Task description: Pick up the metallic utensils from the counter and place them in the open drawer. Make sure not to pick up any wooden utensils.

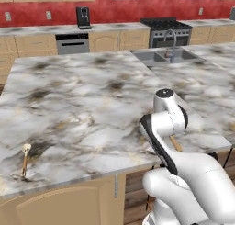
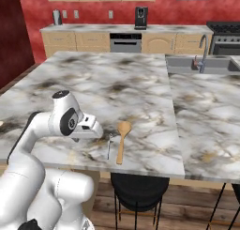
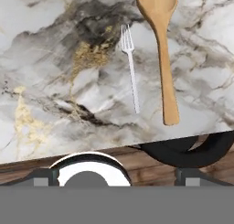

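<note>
A fork (image 3: 131, 67) and a wooden spoon (image 3: 162, 49) lie side by side near the bench (image 2: 140, 83) front edge, apart. A second spoon (image 1: 25, 159) lies far left; a sink (image 2: 197, 65) sits behind.

Pale silvery fork (image 3: 131, 67) beside a tan-brown wooden spoon (image 3: 161, 45) on white-grey marble counter (image 3: 55, 81) veined dark and tan

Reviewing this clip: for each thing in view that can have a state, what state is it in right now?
Fork: lying flat on the counter, untouched, beside the big spoon.
Big wooden spoon: lying flat, near the counter's edge, apart from the fork.
Small wooden spoon: lying flat at the counter's far left edge.
Gripper: above the counter near the fork, holding nothing; open.
Sink tap: no water visible.
</note>
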Robot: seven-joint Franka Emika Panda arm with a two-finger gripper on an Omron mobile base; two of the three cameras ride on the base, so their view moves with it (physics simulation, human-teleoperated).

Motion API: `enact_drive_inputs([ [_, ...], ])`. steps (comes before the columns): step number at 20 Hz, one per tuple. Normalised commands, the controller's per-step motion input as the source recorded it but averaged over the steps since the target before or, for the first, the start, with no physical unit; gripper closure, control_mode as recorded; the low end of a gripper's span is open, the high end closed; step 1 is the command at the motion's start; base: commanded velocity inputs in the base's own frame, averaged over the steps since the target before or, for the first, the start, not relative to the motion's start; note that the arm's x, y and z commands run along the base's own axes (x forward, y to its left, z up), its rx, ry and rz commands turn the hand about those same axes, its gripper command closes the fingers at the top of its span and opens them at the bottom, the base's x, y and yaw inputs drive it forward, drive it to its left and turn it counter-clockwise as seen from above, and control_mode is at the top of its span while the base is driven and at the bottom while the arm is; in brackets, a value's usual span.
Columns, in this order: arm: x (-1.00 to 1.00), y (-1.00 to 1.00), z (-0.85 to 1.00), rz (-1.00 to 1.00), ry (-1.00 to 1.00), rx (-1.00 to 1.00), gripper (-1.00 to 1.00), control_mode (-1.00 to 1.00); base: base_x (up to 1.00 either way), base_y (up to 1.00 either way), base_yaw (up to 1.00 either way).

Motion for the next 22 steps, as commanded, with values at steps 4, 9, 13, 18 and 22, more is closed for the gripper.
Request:
enact_drive_inputs([
  [4,0.55,-0.09,-0.13,0.14,0.21,0.00,-1.00,-1.00,0.00,0.00,0.00],
  [9,0.42,0.00,-0.30,0.16,0.11,0.00,-1.00,-1.00,0.00,0.00,0.00],
  [13,0.24,-0.05,-0.24,0.03,0.01,0.00,-1.00,-1.00,0.00,0.00,0.00],
  [18,0.15,-0.21,-0.50,-0.10,0.02,0.00,-1.00,-1.00,0.00,0.00,0.00],
  [22,0.01,-0.01,-0.45,-0.20,0.03,0.00,-1.00,-1.00,0.00,0.00,0.00],
])
